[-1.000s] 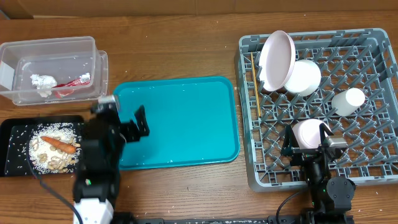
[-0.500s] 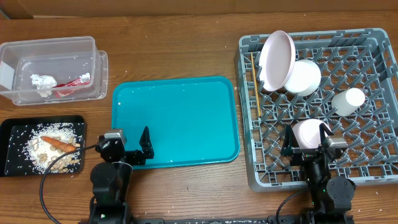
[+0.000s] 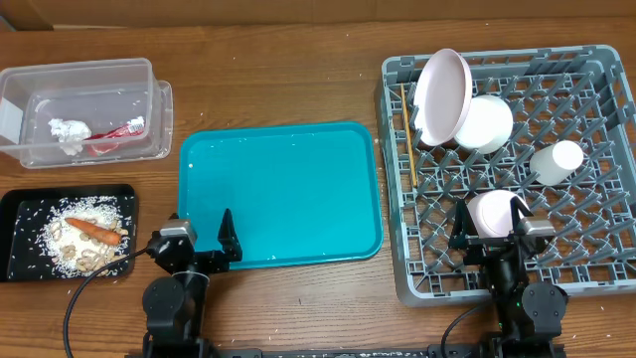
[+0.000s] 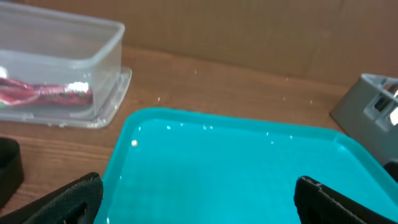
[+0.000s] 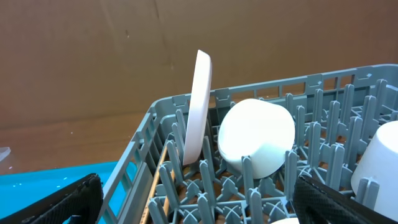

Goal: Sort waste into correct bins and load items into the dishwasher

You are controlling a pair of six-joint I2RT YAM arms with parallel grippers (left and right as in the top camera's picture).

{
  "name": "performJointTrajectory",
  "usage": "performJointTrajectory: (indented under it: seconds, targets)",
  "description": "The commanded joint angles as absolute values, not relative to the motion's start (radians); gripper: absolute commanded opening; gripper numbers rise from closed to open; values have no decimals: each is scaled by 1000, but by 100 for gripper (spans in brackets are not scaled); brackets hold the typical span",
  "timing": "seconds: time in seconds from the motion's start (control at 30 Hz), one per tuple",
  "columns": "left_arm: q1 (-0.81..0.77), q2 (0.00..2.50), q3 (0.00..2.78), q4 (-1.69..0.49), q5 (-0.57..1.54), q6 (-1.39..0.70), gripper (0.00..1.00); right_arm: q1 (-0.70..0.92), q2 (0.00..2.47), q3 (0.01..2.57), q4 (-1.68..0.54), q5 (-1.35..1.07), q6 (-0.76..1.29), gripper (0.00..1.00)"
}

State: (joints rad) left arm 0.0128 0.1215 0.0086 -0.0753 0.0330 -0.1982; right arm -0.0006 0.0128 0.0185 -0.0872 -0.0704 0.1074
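The clear tub (image 3: 99, 75) holds the paper ball (image 3: 68, 132) and the red wrapper (image 3: 121, 128); the wrapper also shows in the left wrist view (image 4: 43, 94). The black tray (image 3: 20, 214) holds rice, scraps and the carrot stick (image 3: 94, 230). The grey rack (image 3: 596, 109) holds the large plate (image 3: 440, 94), bowl (image 3: 484, 122), cup (image 3: 555, 161), small plate (image 3: 492, 211) and chopsticks (image 3: 406, 134). My left gripper (image 3: 202, 251) is open and empty at the teal tray's front left edge. My right gripper (image 3: 490, 242) is open and empty over the rack's front part.
The teal tray (image 3: 278, 189) lies bare in the middle between the bins and the rack. In the right wrist view the large plate (image 5: 198, 106) stands on edge beside the bowl (image 5: 256, 134). The rack's pegs stand upright around my right gripper.
My left arm has pulled back from beside the black tray toward the table's front edge and now sits low at the teal tray's front left. The right arm has not moved.
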Motion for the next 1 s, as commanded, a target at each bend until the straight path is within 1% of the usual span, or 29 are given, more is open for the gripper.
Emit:
performJointTrajectory:
  seconds: [0.0, 0.13, 0.23, 0.43, 0.97]
  targets:
    - [12, 60, 5, -78, 19, -179, 100, -6, 3, 8, -81, -62, 104, 100]
    - [12, 1, 5, -78, 19, -179, 100, -6, 3, 8, -81, -62, 104, 100]
    - [12, 3, 5, -79, 19, -167, 100, -6, 3, 8, -81, -62, 104, 100]
    - [12, 3, 5, -78, 18, -51, 100, -6, 3, 8, -81, -62, 104, 100]
    - [12, 4, 5, -78, 19, -48, 100, -6, 3, 8, -81, -62, 104, 100]
